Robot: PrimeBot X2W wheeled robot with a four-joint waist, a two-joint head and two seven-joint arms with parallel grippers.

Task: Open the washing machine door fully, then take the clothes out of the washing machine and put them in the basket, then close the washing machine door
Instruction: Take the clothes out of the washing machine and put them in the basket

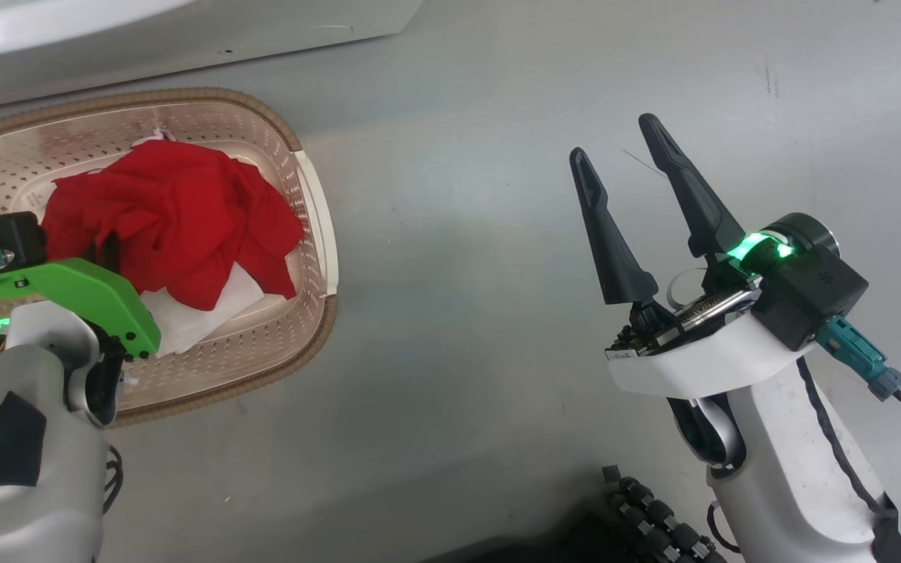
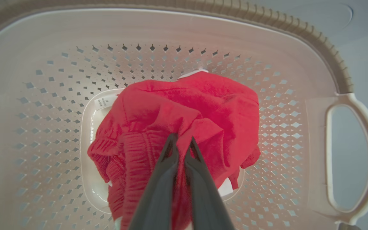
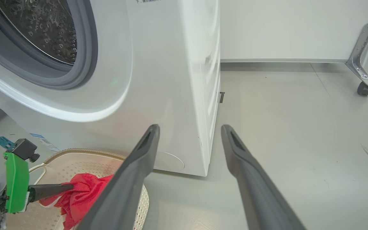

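The cream basket stands on the floor at the left, below the white washing machine. Red clothes over a white cloth lie bunched inside it. In the left wrist view my left gripper reaches down into the basket, shut on a fold of the clothes. The right wrist view shows that gripper biting the red clothes from the side. My right gripper hovers open over bare floor, to the right of the basket. The drum stands exposed behind its grey gasket. The washing machine door is out of view.
Grey floor stretches to the right of the machine. A metal frame leg with a caster stands at the far right, before a white wall panel. A black cable chain lies by my right arm's base.
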